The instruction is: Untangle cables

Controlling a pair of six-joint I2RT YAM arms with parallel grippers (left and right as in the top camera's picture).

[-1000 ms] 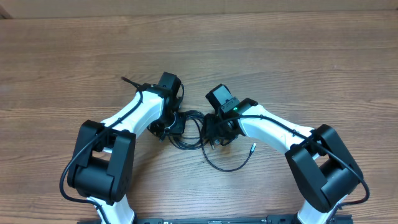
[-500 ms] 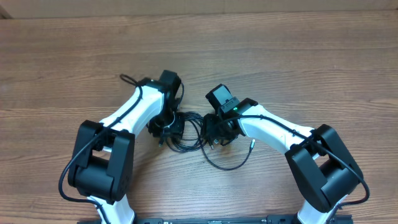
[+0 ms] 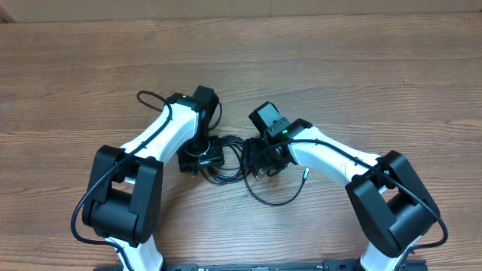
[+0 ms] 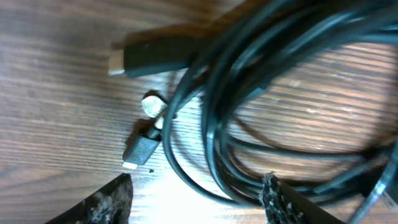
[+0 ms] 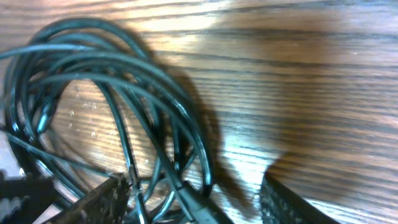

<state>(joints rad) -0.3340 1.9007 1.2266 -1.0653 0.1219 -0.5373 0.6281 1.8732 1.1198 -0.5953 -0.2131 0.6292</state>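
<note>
The cables (image 3: 230, 158) lie as a tangled black bundle on the wooden table between my two grippers. One loop (image 3: 275, 199) trails toward the front right and ends in a small silver plug tip (image 3: 306, 177). My left gripper (image 3: 202, 159) sits at the bundle's left edge and my right gripper (image 3: 260, 162) at its right edge. In the left wrist view the left gripper (image 4: 196, 202) is open, with cable strands (image 4: 249, 93) running past its right finger (image 4: 292, 202); a large black plug (image 4: 149, 56) and a small plug (image 4: 142, 149) lie beyond. The right gripper (image 5: 196, 202) is open over the coil (image 5: 106, 106), with strands crossing beside its left finger (image 5: 99, 202).
The left arm's own black wire (image 3: 141, 98) bulges in a loop at the arm's upper left. Both arm bases (image 3: 120, 199) stand near the table's front edge. Bare wood table (image 3: 339, 68) stretches behind the arms.
Both grippers' jaws have widened. My left gripper has shifted slightly toward the front at the bundle's edge, and its arm wire loop has bulged out further. The right arm has stayed in place.
</note>
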